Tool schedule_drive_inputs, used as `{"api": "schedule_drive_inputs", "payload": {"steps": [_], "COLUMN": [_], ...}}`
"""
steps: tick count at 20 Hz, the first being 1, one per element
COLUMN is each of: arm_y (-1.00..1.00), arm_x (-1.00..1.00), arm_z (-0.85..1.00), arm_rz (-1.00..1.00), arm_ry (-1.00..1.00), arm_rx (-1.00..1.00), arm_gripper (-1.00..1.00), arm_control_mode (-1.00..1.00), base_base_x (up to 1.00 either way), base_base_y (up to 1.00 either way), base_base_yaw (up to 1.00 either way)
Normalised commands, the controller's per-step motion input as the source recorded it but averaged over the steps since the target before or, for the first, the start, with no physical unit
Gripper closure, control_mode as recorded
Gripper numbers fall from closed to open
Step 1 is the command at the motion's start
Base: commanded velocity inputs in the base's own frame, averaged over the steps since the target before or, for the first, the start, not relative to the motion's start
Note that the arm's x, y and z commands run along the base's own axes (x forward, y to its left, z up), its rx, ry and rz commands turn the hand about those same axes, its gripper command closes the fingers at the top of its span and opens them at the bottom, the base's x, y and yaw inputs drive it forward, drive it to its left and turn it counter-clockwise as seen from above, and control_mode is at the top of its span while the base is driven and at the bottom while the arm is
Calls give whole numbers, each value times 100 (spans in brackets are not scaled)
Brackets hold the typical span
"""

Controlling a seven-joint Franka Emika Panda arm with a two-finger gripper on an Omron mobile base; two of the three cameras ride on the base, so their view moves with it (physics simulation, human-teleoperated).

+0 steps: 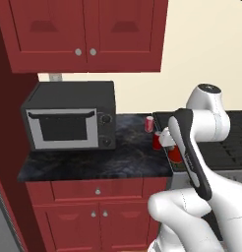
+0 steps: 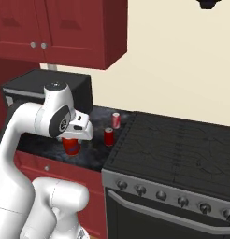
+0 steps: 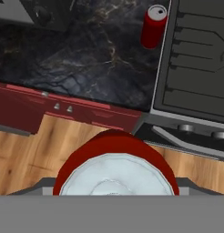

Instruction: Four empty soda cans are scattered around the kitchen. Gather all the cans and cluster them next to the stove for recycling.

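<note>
My gripper (image 2: pixel 71 141) is shut on a red soda can (image 2: pixel 71 146) with a silver top, held upright near the counter's front edge, left of the stove (image 2: pixel 177 149). The hand view shows this can (image 3: pixel 116 168) large at the bottom, with wooden floor beneath it. Two more red soda cans stand on the black counter beside the stove's left edge: one farther back (image 2: pixel 116 120) and one nearer (image 2: pixel 108 136). From the left base view the held can (image 1: pixel 175 154) sits partly behind my arm, with the other two cans (image 1: pixel 149 123) (image 1: pixel 158 140) just left of it.
A black microwave (image 1: pixel 69 122) stands at the counter's left end. Dark red wall cabinets (image 1: pixel 86 34) hang above it, and drawers and doors (image 1: pixel 98 206) run below the counter. My own arm hides much of the stove (image 1: pixel 231 142) in the left base view.
</note>
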Motion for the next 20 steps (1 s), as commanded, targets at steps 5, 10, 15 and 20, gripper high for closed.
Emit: {"api": "schedule_drive_inputs", "payload": {"steps": [5,10,15,20], "arm_y": [0,0,12,7], "arm_x": [0,0,17,35], "arm_z": [0,0,0,-1], "arm_rz": [0,0,-5,-4], "arm_ry": [0,0,0,0], "arm_rx": [0,0,-1,0], "arm_gripper": [100,100,100,100], "arm_control_mode": [100,100,-100,-100], "base_base_x": [29,27,4,0], "base_base_y": [19,17,4,0], "base_base_yaw": [-6,-6,-1,0]}}
